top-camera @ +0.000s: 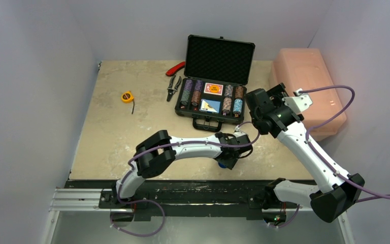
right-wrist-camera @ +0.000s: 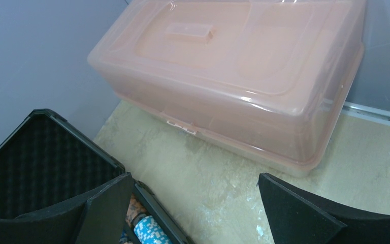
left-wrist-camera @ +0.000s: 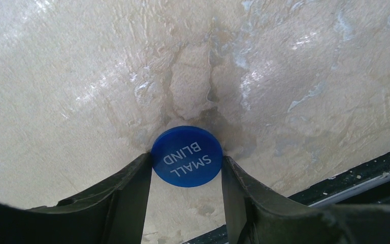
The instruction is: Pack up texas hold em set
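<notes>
Left gripper [left-wrist-camera: 185,163] pinches blue disc [left-wrist-camera: 186,156] (right gripper [right-wrist-camera: 194,179] gapes); briefcase [top-camera: 218,58] holds chip stacks [top-camera: 186,92], decks [top-camera: 214,89].

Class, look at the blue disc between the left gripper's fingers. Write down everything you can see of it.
The blue disc is round, flat and smooth, seemingly plastic, printed SMALL BLIND in white capitals, upside down in the left wrist view. It faces up by the near edge of the mottled beige table, with the dark fingers of the left gripper against its opposite edges. Whether it rests on the table or is lifted is unclear.
</notes>
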You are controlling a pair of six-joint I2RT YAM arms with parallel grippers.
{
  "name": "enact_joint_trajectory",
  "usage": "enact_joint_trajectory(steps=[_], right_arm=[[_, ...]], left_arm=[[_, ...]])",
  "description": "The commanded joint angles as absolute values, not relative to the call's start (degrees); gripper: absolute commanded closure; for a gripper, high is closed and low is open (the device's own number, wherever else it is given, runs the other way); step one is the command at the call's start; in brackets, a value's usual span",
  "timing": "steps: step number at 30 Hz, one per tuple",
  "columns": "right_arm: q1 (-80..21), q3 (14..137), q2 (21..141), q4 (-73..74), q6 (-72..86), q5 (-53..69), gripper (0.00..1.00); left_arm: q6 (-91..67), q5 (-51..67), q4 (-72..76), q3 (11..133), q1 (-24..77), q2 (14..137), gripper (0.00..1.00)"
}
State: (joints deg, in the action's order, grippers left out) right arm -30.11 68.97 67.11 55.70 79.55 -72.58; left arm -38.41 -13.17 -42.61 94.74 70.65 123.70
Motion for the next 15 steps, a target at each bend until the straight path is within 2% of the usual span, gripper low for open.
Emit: enact_joint_trajectory(steps=[1, 15], right_arm=[[-30.4, 69.2, 67.3, 56.2, 81.4, -76.0, 0.01], [-30.3, 70.0, 67.5, 59.0, 84.5, -77.2, 0.01]], left_arm=[[-38.9, -15.6, -41.9, 93.3, 70.8, 120.2, 1.00], [-40.0, -18.8, -45.3, 93.8, 70.8, 117.2, 1.00]])
